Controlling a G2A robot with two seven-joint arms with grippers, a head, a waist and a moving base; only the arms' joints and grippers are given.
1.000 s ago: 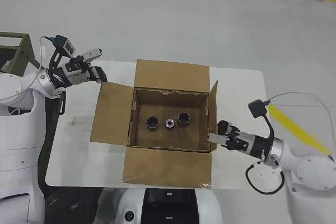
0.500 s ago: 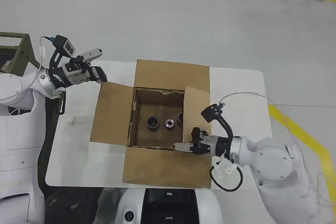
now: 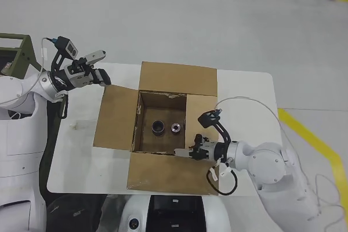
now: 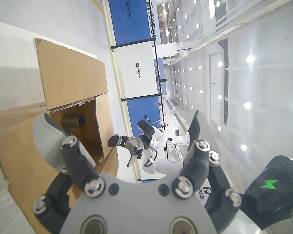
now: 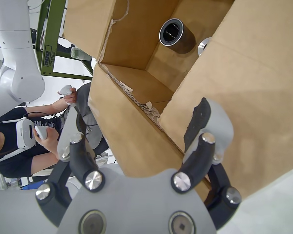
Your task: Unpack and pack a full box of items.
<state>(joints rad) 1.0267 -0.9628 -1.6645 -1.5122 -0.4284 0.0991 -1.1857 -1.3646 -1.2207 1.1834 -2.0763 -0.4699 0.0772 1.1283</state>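
The cardboard box (image 3: pixel 162 110) stands open in the middle of the white table (image 3: pixel 243 93). A dark metal cylinder (image 3: pixel 158 126) and a small silver piece (image 3: pixel 176 127) lie on its floor. Its right flap (image 3: pixel 200 119) leans inward over part of the opening. My right gripper (image 3: pixel 188 153) is open at the box's near right corner, with one finger (image 5: pixel 205 122) against that flap (image 5: pixel 234 79). The right wrist view looks into the box at the cylinder (image 5: pixel 174 36) and the silver piece (image 5: pixel 202 46). My left gripper (image 3: pixel 95 66) hangs open and empty over the table's far left, beyond the left flap (image 3: pixel 113 119).
A green frame (image 3: pixel 14 55) stands off the table's far left corner. The box's near flap (image 3: pixel 171 171) reaches almost to the table's front edge. Bare table lies right of the box and in front of the left arm (image 3: pixel 75 151).
My right arm has swung from right of the box to its near right corner, pushing the right flap inward over the opening. A second dark cylinder is now covered. The left arm has not moved.
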